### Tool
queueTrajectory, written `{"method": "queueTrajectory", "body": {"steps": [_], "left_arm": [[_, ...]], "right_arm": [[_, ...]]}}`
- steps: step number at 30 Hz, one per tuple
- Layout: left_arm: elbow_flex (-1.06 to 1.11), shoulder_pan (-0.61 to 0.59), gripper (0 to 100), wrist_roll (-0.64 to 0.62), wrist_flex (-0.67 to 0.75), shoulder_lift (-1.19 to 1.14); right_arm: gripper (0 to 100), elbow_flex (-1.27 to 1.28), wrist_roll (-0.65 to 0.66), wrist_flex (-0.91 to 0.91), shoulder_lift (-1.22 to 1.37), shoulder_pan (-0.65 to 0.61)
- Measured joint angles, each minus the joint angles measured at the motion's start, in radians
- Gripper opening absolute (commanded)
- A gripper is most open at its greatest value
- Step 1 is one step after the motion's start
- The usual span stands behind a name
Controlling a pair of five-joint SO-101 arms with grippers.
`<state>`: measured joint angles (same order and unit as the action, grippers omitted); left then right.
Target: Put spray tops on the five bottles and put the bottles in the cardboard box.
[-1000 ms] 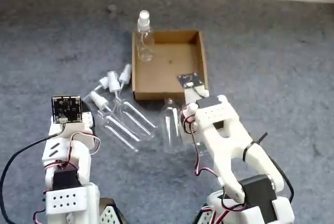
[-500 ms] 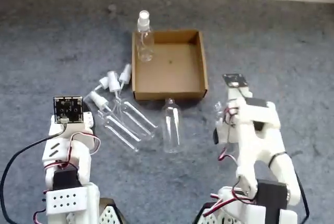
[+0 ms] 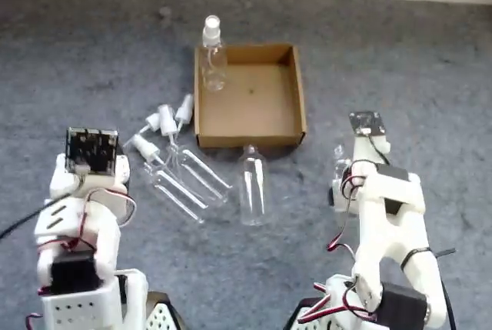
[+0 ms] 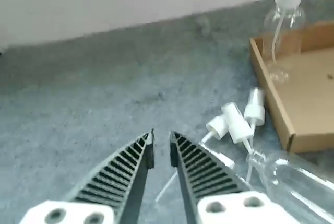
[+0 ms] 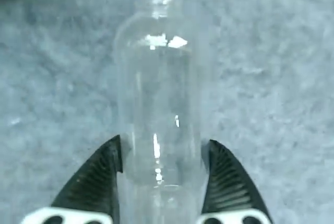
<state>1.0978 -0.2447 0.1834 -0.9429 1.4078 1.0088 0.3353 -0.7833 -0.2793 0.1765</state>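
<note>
Fingers (image 5: 99, 177) of the right pincer (image 5: 163, 141) are clenched on a clear plastic bottle (image 5: 159, 78), one black finger on each side of its round body. The bottle's bare screw neck points away from the pincer, and the grey fuzzy bench (image 5: 271, 51) shows under it. In the high view this arm is to the right of the brown cardboard box (image 3: 300, 91), near its front corner.

The left pincer (image 4: 160, 135) is almost closed, with just a thin gap between its black toothed fingers, and it holds nothing. It hangs over the bench on the left side, apart from the things.

Inside the box, in its far left corner, a clear bottle with a white spray top (image 3: 214, 65) stands upright. Just in front of the box a clear open bottle (image 3: 252, 184) lies on its side, neck toward the box. Left of it lie a few more clear bottles (image 3: 184, 180), close together. Loose white spray tops with thin tubes (image 3: 163, 121) lie beside them, left of the box.
</note>
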Motion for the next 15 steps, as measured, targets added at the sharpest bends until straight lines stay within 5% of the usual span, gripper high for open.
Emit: {"method": "queueTrajectory", "body": {"steps": [9, 15], "left_arm": [[-0.539, 0.005, 12, 0.0, -0.222, -0.744], [-0.735, 0.005, 13, -0.152, -0.27, -1.169]], "right_arm": [[0.5, 0.025, -0.009, 0.089, -0.002, 0.0], [0.5, 0.032, -0.009, 0.101, -0.002, -0.002]]}}
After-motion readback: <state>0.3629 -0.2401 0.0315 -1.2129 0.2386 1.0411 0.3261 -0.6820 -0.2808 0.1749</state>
